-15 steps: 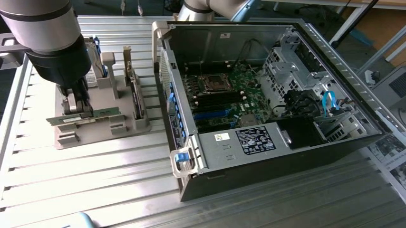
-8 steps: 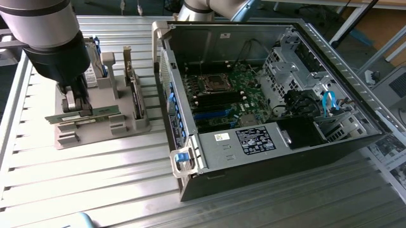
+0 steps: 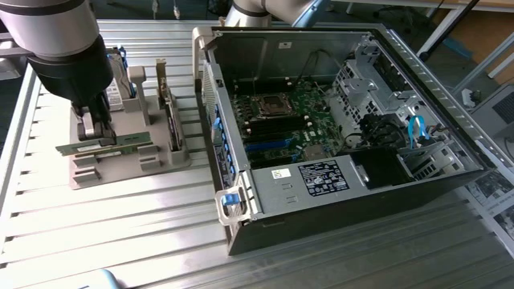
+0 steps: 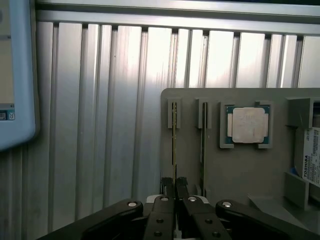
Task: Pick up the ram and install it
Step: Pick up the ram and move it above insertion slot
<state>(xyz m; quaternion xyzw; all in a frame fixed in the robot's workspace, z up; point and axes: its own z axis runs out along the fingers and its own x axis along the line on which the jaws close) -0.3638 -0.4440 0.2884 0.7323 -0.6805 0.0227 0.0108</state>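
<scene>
Slatted table [image 3: 120,229], gripper [image 4: 174,184] pinching ram [image 4: 174,135] — at holder [image 4: 240,170]

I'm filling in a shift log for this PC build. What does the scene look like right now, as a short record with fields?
gripper: shut on the middle of the ram stick
ram stick: on edge, lifted out of its slot, above the grey holder
second ram stick: in the next slot, untouched
grey holder: on the slatted table
processor chip: in its recess on the holder
hard drive: in the holder, beyond the chip
computer case: open, motherboard exposed, on the exterior view's right
</scene>
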